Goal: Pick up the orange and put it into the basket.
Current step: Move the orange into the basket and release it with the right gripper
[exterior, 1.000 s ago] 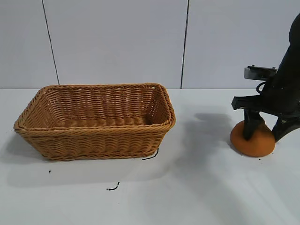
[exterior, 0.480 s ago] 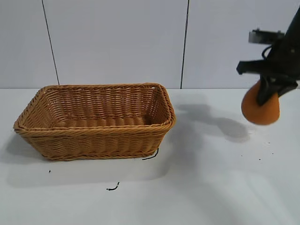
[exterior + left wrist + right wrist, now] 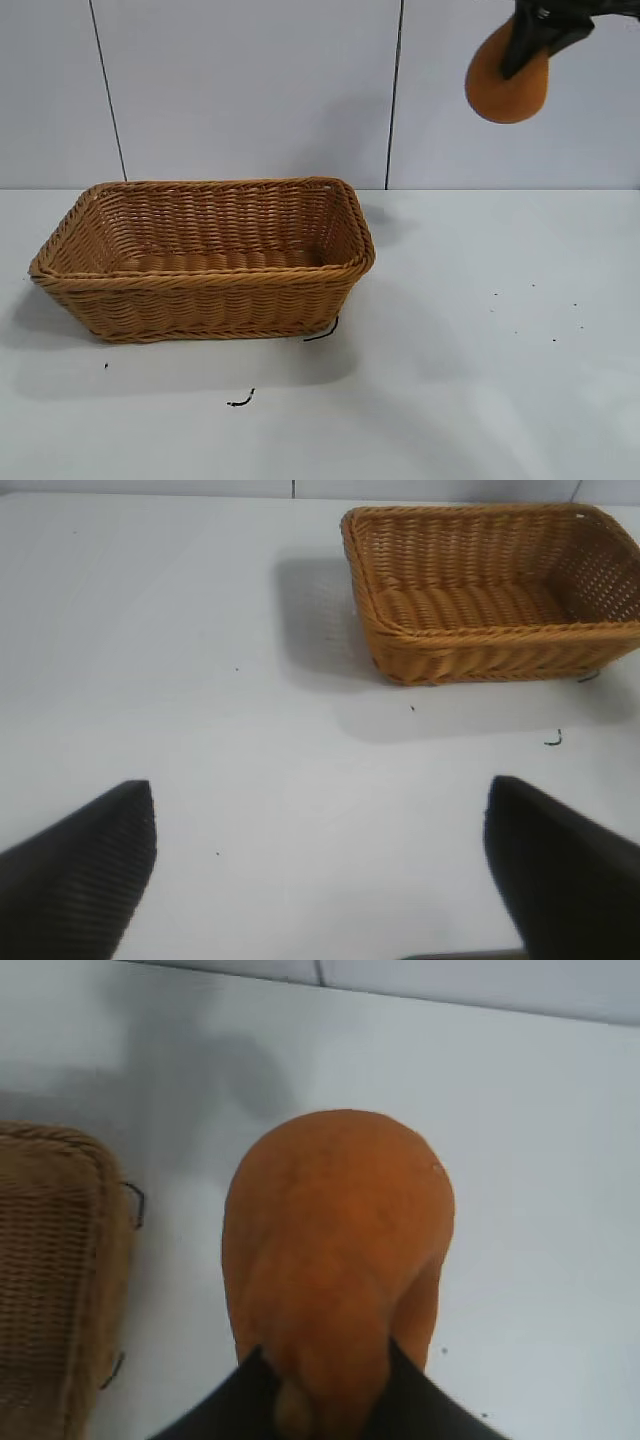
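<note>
From outside, we see the right gripper (image 3: 527, 45) at one o'clock, clamped on the orange (image 3: 505, 85), high above the table, well right of the basket (image 3: 205, 262).

Left wrist: the left gripper (image 3: 320, 865) waits, spread open.

Right wrist: orange pinched by its narrow top. We judge transport underway; next, carry over the basket, then release.

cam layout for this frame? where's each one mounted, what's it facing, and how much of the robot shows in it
Exterior: off the rig, level, facing the table and wall; shows the basket and, top right, the right end effector holding the orange aloft.
Left wrist: on the parked left arm, looking down and forward over the table at the basket; own left end effector with its open fingertips in view.
Right wrist: on the raised right arm, looking down past the orange; own fingertips on it.
Shared: the basket shows in all three.
</note>
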You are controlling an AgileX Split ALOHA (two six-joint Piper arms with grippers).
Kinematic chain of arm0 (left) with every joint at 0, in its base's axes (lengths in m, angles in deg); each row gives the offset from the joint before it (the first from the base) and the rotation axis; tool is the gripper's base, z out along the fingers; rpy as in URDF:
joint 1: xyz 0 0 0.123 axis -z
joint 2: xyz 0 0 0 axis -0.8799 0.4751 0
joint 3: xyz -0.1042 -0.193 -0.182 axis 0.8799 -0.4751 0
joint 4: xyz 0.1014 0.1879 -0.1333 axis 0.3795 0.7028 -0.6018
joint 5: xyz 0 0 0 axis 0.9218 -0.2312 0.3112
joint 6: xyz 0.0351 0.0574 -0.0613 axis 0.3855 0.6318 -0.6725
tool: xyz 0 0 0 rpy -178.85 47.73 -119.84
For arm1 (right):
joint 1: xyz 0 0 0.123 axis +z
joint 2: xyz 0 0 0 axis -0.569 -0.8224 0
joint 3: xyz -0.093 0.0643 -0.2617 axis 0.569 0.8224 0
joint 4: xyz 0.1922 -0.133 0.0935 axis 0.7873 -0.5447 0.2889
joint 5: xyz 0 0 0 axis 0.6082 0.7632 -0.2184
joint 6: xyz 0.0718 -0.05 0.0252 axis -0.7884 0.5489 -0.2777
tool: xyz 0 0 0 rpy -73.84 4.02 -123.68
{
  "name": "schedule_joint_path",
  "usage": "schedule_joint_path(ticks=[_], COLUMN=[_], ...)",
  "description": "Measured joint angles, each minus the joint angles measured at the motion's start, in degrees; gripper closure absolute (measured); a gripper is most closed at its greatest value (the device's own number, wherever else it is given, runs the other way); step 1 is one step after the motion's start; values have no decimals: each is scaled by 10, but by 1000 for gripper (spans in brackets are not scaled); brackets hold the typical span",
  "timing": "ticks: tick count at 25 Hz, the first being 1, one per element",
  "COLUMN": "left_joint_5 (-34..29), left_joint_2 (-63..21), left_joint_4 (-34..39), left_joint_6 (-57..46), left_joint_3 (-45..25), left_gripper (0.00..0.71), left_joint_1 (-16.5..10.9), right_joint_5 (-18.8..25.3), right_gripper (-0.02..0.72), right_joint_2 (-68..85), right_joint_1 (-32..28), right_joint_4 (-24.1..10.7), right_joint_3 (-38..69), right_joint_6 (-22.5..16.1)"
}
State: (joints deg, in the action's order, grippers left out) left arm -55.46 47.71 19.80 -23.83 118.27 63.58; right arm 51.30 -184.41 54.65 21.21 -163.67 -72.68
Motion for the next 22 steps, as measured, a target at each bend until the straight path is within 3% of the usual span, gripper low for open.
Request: schedule_joint_path(ticks=[8, 14, 18, 20, 22], left_joint_5=[0, 0, 0, 0, 0], left_joint_2=[0, 0, 0, 0, 0], left_joint_4=[0, 0, 0, 0, 0], left_joint_6=[0, 0, 0, 0, 0], left_joint_3=[0, 0, 0, 0, 0], left_gripper=[71, 71, 71, 71, 71], left_joint_1=[0, 0, 0, 0, 0], right_joint_5=[-84, -137, -148, -148, -145], right_gripper=[673, 673, 658, 569, 397], right_joint_2=[-94, -178, -207, -208, -208], right_joint_1=[113, 147, 151, 151, 151], right_joint_4=[3, 13, 15, 15, 15], right_joint_3=[0, 0, 0, 0, 0], right_joint_6=[-23, -24, -24, -24, -22])
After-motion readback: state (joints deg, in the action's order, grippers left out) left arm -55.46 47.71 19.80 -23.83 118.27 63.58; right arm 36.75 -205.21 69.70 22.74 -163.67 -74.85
